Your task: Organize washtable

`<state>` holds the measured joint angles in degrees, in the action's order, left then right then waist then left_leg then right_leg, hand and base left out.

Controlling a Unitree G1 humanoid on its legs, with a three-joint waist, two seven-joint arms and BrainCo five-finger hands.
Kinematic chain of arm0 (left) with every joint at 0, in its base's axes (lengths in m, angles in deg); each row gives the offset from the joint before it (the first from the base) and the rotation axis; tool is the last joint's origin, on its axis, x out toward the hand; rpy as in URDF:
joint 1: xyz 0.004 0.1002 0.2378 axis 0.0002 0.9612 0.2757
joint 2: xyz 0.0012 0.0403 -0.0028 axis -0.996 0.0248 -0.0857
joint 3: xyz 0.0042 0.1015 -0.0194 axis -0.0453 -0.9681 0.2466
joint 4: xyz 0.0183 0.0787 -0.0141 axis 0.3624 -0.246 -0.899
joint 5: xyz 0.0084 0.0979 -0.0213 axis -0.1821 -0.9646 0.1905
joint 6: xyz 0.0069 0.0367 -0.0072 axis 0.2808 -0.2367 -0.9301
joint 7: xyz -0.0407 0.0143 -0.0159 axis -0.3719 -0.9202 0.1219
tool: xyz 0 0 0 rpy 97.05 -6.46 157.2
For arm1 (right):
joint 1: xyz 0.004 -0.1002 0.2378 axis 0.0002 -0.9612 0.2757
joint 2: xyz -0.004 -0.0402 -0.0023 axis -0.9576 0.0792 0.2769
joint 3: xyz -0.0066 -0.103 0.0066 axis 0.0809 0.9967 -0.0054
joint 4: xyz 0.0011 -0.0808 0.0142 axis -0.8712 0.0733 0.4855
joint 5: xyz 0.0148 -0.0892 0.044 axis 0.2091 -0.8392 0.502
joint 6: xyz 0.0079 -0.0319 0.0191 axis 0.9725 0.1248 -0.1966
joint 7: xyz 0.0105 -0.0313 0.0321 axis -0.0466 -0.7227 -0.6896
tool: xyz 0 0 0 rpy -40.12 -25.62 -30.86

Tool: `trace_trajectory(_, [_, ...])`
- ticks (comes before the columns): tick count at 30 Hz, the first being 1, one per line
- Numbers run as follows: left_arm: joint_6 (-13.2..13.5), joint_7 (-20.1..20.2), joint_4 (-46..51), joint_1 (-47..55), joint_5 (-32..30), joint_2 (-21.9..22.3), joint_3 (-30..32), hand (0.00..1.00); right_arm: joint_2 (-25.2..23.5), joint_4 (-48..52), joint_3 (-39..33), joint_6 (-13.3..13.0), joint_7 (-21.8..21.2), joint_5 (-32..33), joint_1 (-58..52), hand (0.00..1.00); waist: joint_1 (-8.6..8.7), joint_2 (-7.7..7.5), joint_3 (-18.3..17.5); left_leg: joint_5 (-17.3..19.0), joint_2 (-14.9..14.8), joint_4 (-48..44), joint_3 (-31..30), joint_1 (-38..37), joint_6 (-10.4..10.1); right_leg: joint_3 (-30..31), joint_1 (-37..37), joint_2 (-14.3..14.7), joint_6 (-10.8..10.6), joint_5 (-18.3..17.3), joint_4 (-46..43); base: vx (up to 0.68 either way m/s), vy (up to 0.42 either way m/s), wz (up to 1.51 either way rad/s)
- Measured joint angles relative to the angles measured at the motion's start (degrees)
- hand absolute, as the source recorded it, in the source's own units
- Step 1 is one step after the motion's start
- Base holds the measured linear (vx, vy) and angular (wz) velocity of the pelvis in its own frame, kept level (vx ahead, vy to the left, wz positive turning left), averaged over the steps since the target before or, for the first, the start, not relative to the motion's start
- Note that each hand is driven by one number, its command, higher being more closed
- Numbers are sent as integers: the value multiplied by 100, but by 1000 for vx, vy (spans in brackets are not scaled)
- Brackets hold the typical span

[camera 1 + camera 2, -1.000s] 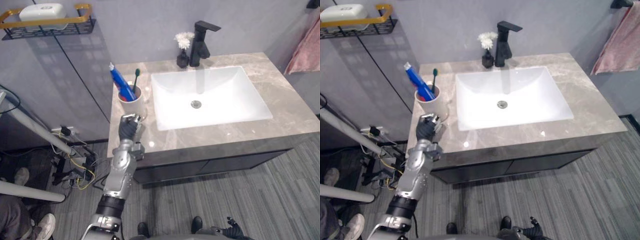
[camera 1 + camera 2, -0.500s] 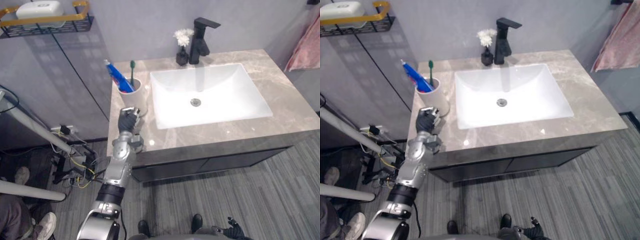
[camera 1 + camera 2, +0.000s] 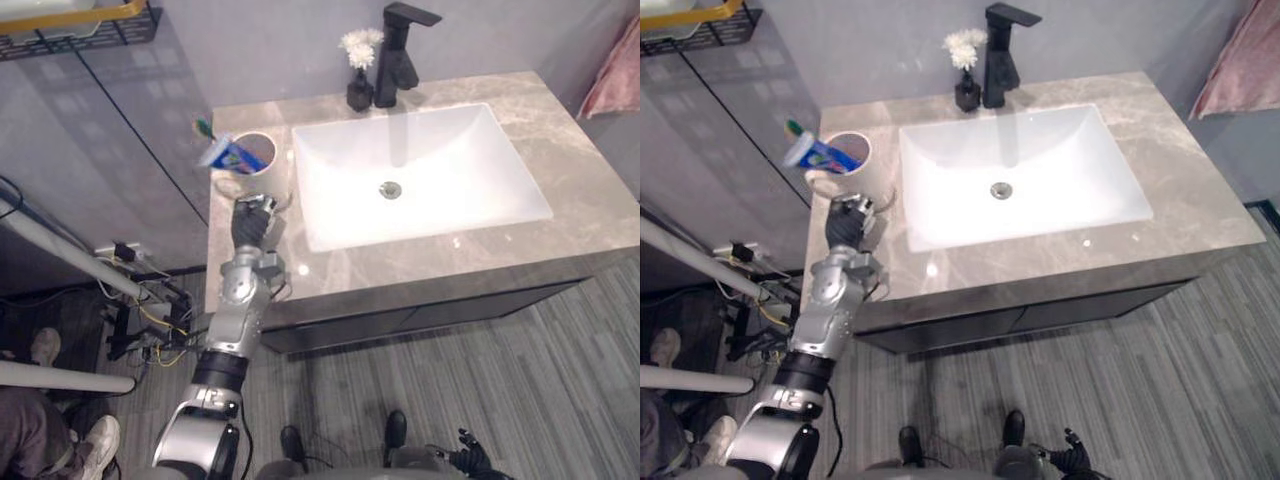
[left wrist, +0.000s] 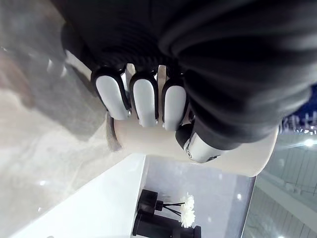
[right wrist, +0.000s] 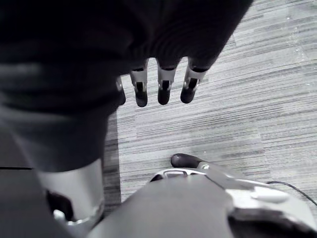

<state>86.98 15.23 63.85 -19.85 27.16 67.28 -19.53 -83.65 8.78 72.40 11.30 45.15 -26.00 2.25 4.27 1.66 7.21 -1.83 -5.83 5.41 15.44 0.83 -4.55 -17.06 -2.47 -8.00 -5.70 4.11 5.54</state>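
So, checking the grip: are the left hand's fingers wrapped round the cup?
No, the left hand has its fingers and thumb curled in front of the cream cup.

Cup (image 3: 238, 183): lower wall hid behind left hand (image 3: 252, 226); in left wrist view one end cut off by hand's dark cover. Tube (image 3: 230, 155) & toothbrush (image 3: 204, 127) in cup: blurred, details can't tell. Wall shelf (image 3: 100, 32): top cut by pic edge, contents can't tell. Pink towel (image 3: 615, 70): cut by rt edge. Person's leg (image 3: 25, 440): cut at lower-left corner.
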Motion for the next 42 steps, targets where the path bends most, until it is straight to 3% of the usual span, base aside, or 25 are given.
trace_trajectory(23, [0,154,154,183,78,-43,28,100,59,-41,44,-26,-7,-3,63,0,25,63,12,-5,-1,-66,-123,42,9,-86,2,-10,65,-47,-116,-9,0,1])
trace_trajectory(28, [-86,8,67,169,-129,-52,48,100,56,-40,55,-44,-5,2,62,0,118,63,12,-5,-13,-128,-120,41,9,-68,-1,-14,73,-51,-177,-31,3,-1])
trace_trajectory(42, [-109,-227,-435,-341,-314,-100,71,100,39,-30,5,-74,3,56,57,0,127,70,13,-6,-15,-69,70,39,8,151,-193,-8,58,-25,-240,-27,3,-8])
